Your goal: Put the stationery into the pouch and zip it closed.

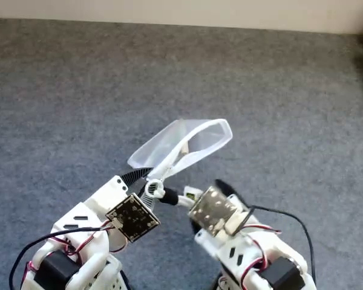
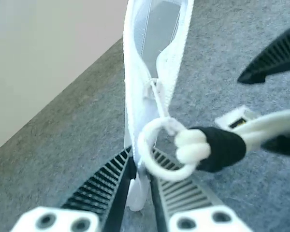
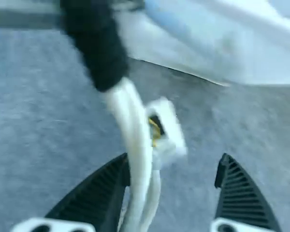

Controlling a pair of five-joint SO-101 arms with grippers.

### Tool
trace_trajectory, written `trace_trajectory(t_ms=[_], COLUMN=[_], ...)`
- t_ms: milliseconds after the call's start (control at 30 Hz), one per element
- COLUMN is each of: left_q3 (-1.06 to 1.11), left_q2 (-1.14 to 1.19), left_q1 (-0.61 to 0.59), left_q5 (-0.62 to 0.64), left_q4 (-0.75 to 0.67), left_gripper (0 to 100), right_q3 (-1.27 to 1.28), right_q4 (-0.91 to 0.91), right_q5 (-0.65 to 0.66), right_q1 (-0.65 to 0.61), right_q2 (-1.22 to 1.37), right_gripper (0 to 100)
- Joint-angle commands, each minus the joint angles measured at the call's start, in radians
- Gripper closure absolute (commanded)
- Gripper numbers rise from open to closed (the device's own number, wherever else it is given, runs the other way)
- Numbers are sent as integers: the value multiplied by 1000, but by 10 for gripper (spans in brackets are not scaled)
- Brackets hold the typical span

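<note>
1. High view first: the pouch point(image 1: 181, 142) is lifted off the grey carpet point(image 1: 72, 90). It fans up and away from the left gripper point(image 1: 139, 177), which has it by one end.
2. That gripper's jaws are pressed together on the pouch's end tab. To me it looks like an anchor, there so the zip line is taut and the pouch cannot follow when the slider is dragged.
3. Just beyond its tips sits the slider point(image 2: 152, 89), with its ring point(image 2: 169, 173) hanging back toward the jaws. Past the slider the two zip tapes part, so the mouth gapes along most of its length. Zipping is not yet done.
4. A white cord point(image 3: 137, 154) with a black sleeve point(image 2: 222, 147) meets the ring. I can't tell whether it is hooked through or only touching.
5. The right gripper point(image 3: 176, 159) is spread wide and clamps nothing. The cord runs between its fingers, close against one of them, and a small white plug point(image 3: 162, 128) sits just ahead of the tips.
6. I can't make out through the cloudy wall whether any stationery is inside.
7. My guess is that the right gripper must next close on the cord or ring and draw the slider away from the left gripper. The risks are the cord slipping free or the tab sliding out of the pinch.
</note>
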Motion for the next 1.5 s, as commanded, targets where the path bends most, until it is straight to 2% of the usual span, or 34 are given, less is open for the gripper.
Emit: trace_trajectory(t_ms=[0, 133, 300, 467, 733, 933, 1167, 1367, 1467], left_q3=[-5, 2, 61, 62, 64, 67, 67, 67, 67], left_q2=[-15, -15, -15, -15, -15, -15, -15, -15, -15], left_q1=[-25, -25, -25, -25, -25, -25, -25, -25, -25], left_q5=[14, 14, 14, 14, 14, 14, 14, 14, 14], left_q4=[-43, -44, -100, -103, -101, -101, -101, -101, -101], left_gripper=[996, 996, 996, 996, 996, 996, 996, 996, 996], right_q3=[-65, -62, -67, -62, -28, 4, 4, 1, -1], right_q4=[-12, -87, -104, -151, -294, -383, -381, -389, -389], right_q5=[-57, -135, -189, -189, -192, -252, -253, -238, -199], right_q1=[-173, -249, -249, -246, -97, -85, -85, -85, -77], right_q2=[1, 2, -7, -7, -7, -7, -7, -7, -7], right_gripper=[741, 741, 680, 680, 683, 787, 804, 967, 991])
